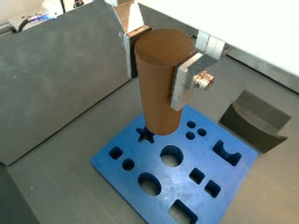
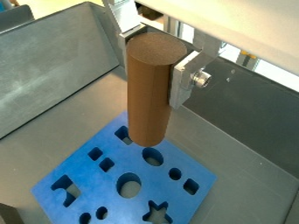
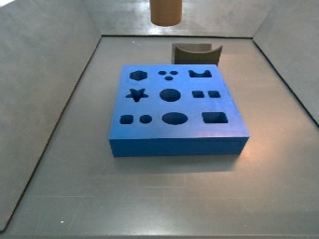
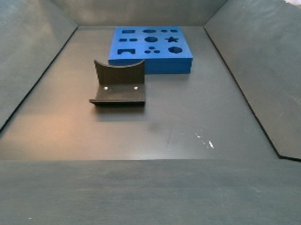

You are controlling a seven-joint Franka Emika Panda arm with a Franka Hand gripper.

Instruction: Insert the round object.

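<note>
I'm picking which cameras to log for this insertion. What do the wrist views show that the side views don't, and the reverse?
Only the wrist views show the gripper, its silver fingers clamping the brown peg upright above the blue block. Only a side view shows the whole block and the dark notched block complete. Both show the block's holes; the peg's lower end barely enters a side view.

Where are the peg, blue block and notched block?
round object [image 2: 146, 87]: wrist view, mid-shaft, held in the tool [image 2: 158, 74].
blue block [image 3: 174, 140]: side view, front wall.
notched block [image 4: 118, 83]: side view, inner face.
</note>
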